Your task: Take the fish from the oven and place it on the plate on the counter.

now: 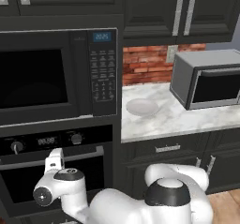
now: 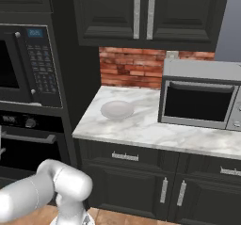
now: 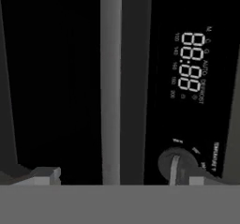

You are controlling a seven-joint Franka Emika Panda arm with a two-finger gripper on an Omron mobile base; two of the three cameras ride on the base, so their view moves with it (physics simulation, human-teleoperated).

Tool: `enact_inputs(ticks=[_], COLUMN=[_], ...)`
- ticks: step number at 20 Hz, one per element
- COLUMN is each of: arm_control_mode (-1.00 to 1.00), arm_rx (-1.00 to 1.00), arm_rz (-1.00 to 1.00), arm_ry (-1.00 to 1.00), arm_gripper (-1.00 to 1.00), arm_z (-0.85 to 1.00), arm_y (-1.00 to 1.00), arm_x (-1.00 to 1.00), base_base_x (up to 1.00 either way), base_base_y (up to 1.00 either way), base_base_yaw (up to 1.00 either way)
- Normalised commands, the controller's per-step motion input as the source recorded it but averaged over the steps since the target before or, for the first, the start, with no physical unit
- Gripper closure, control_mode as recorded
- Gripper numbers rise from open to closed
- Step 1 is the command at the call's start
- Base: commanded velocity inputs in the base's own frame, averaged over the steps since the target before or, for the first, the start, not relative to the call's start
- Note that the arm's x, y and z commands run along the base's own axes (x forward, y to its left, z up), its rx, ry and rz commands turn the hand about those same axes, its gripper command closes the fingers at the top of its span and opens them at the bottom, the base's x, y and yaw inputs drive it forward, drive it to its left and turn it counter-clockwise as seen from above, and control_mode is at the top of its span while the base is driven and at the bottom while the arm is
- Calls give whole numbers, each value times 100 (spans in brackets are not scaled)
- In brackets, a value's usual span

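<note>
Hovering at the closed oven [image 1: 56,171], fingers [image 3: 44,175] spread wide astride its silver bar handle [image 3: 111,87]; plate [image 1: 142,107] waits on the surface [image 1: 187,117].

Black built-in oven [image 1: 56,171] with door closed, long silver bar handle [image 1: 51,158] across its front, two knobs flanking a small display, round pale plate [image 1: 142,107] sitting empty on white marble counter [image 1: 187,117] beside it

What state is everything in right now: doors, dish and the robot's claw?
oven: door shut, bar handle not gripped.
plate: empty, flat on the counter.
keypad microwave: door shut.
grey microwave: door shut.
gripper: open, holding nothing, at the oven handle.
</note>
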Motion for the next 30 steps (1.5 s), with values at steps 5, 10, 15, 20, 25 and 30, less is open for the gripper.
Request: enact_inputs(ticks=[5, 10, 15, 20, 25, 30], arm_control_mode=[-100, -100, -100, -100, -100, -100], arm_rx=[-7, 0, 0, 0, 2, 0], arm_rz=[8, 11, 17, 10, 0, 0], arm_ry=[-3, -16, -17, 0, 3, 0], arm_gripper=[-100, -100, -100, -100, -100, -100], arm_z=[-40, -7, -1, -1, -3, -26], arm_y=[0, -1, -18, -1, 0, 1], arm_x=[10, 11, 12, 31, 43, 35], base_base_x=[0, 0, 0, 0, 0, 0], base_base_y=[0, 0, 0, 0, 0, 0], base_base_yaw=[0, 0, 0, 0, 0, 0])
